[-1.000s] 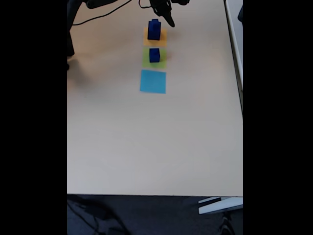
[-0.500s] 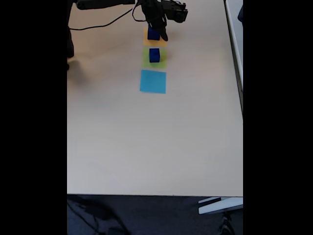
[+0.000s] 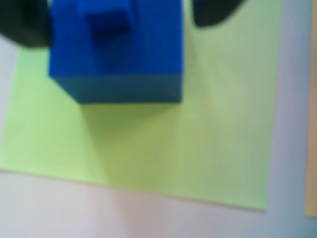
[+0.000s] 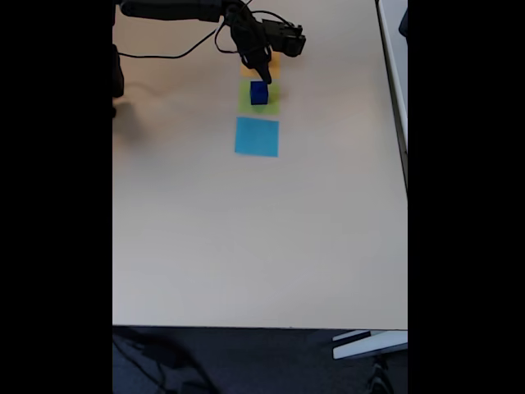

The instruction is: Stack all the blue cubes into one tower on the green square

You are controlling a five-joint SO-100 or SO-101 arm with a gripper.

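Note:
In the wrist view a dark blue cube (image 3: 116, 59) stands on the green square (image 3: 188, 148), with a smaller blue cube (image 3: 106, 20) on its top. My gripper (image 3: 119, 29) hangs just over them. Its dark fingers (image 3: 25, 25) are spread to either side of the larger cube, and a sliver of green shows beside the right one, so it is open. In the fixed view the gripper (image 4: 262, 75) points down at the blue cube (image 4: 259, 93) on the green square (image 4: 244, 103) near the table's far edge.
An orange square (image 4: 273, 64) lies just beyond the green one, mostly covered by my arm (image 4: 246, 33). A light-blue square (image 4: 257, 136) lies nearer the camera. A black cable (image 4: 164, 53) runs across the far left. The table's right edge (image 4: 394, 98) is well away from the squares.
My gripper has come down from above the orange square and moved toward the camera, over the cube on the green square. The arm now covers the stack on the orange square.

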